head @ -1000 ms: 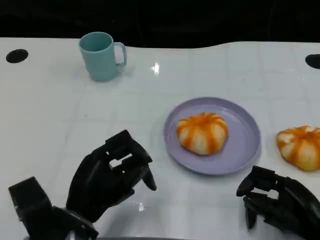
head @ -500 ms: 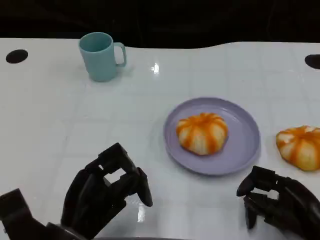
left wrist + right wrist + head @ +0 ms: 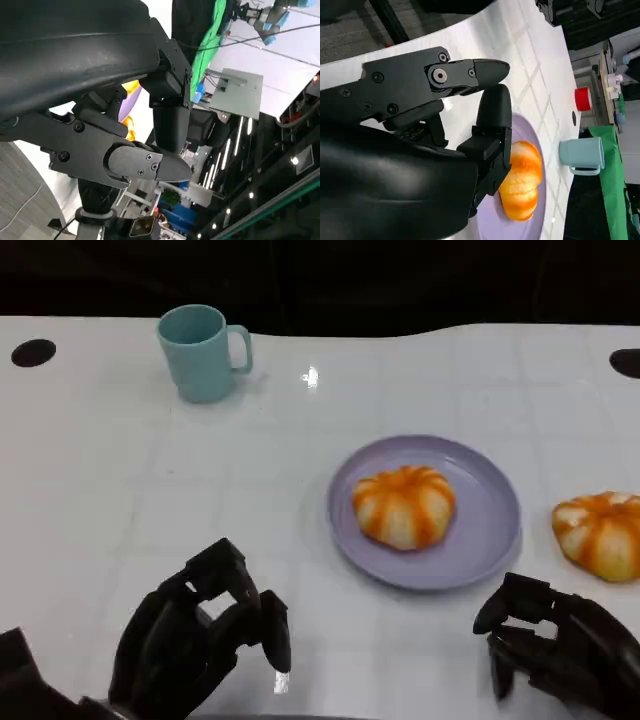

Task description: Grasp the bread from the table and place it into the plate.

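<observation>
On the lilac plate (image 3: 495, 540), at centre, sits one orange-striped bread (image 3: 405, 505); a second bread (image 3: 600, 533) lies on the table at 3 o'clock, off the rim. Left hand (image 3: 200, 640), fingers curled on nothing, has drawn back toward 7 o'clock, suggesting release is complete. Right hand (image 3: 550, 650), also curled and empty, is unmoved at 5 o'clock.

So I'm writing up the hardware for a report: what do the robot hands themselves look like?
Both are all black. The left robot hand and the right robot hand have blocky, segmented fingers. Up close, the fingers are flat plates with round screw heads, joined to a smooth, glossy rounded shell. No markings or cables are visible on them.
</observation>
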Controlling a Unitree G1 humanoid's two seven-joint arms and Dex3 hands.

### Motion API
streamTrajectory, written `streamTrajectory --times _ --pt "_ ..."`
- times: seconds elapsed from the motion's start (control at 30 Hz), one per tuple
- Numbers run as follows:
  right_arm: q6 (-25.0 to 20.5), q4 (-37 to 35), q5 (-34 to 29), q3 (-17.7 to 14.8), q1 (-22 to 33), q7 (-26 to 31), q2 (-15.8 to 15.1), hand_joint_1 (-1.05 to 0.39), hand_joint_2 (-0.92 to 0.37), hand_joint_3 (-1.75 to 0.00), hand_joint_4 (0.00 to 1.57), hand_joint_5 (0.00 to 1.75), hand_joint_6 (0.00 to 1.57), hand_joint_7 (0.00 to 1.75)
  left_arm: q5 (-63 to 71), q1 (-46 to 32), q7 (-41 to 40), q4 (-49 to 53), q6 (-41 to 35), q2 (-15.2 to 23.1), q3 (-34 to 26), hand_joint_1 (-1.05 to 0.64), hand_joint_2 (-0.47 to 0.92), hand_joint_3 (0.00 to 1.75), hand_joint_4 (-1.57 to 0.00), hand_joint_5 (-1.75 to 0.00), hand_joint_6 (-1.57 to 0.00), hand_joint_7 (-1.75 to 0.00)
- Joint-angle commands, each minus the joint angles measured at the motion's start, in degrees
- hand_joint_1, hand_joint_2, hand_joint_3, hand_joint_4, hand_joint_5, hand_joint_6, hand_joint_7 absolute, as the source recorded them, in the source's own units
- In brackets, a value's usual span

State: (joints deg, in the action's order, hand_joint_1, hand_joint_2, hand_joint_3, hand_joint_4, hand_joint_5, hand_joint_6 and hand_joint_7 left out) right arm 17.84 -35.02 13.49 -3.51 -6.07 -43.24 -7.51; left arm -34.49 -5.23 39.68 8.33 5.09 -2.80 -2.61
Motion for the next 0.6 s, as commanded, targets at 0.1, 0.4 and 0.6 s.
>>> streamTrajectory --times 0.1,0.4,0.6 --pt "0.6 -1.7 -0.3 -0.3 0.3 0.0 -1.4 -0.50 -0.92 -0.26 0.65 1.75 0.67 1.37 0.6 0.4 0.9 1.2 0.2 0.0 -0.8 -0.64 0.92 0.17 -0.85 -1.75 -0.64 -1.63" --pt "1.5 -2.5 -0.4 -0.2 0.0 -0.1 -1.5 -0.51 -0.92 -0.26 0.66 1.75 0.67 1.38 0.8 0.5 1.2 1.6 0.2 -0.3 -1.1 -0.64 0.92 0.17 -0.85 -1.75 -0.64 -1.62" --pt "2.3 -3.7 -0.6 -0.3 -0.6 0.2 -1.3 -0.51 -0.92 -0.26 0.66 1.75 0.67 1.38 0.8 1.3 1.7 3.4 -0.1 0.0 -1.5 -0.63 0.92 0.15 -0.85 -1.75 -0.64 -1.63"
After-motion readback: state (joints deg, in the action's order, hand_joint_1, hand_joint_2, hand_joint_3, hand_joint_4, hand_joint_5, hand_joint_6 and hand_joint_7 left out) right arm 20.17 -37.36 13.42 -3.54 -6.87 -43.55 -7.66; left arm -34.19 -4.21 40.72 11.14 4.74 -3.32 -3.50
